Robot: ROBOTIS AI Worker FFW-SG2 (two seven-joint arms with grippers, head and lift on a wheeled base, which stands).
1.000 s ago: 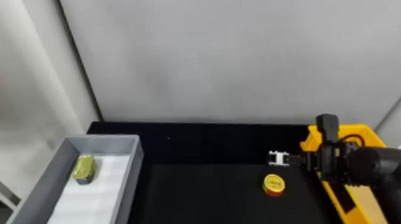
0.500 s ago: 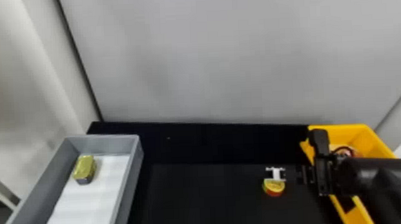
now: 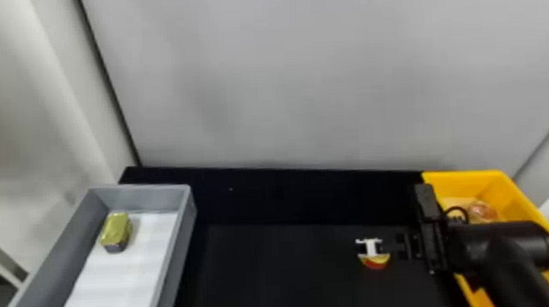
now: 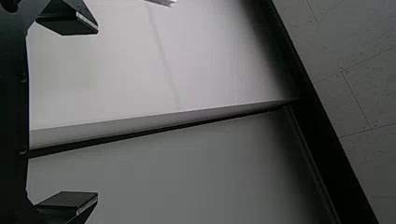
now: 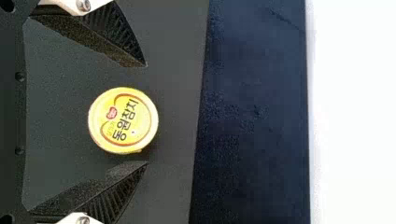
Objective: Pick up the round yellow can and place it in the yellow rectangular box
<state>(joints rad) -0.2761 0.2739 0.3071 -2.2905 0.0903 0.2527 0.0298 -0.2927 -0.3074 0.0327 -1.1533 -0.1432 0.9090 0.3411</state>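
Nearest, the grey box (image 3: 186,256), lined with a white sheet (image 3: 119,277), stands on the left of the black table (image 3: 270,279), the yellow rectangular box (image 3: 532,203) on the right. The right arm (image 3: 499,247) crosses above the latter; its end effector (image 3: 371,249) is spread, holding nothing, over the round yellow can (image 5: 123,120), which sits on the table between the parted fingers. The left end effector (image 4: 97,113) is parted and empty before a pale surface (image 4: 187,56). Farther back lie a gold-topped tin (image 3: 115,231) in the grey box and a reddish item (image 3: 482,211) in the yellow one. Beyond rises a grey wall (image 3: 327,73).
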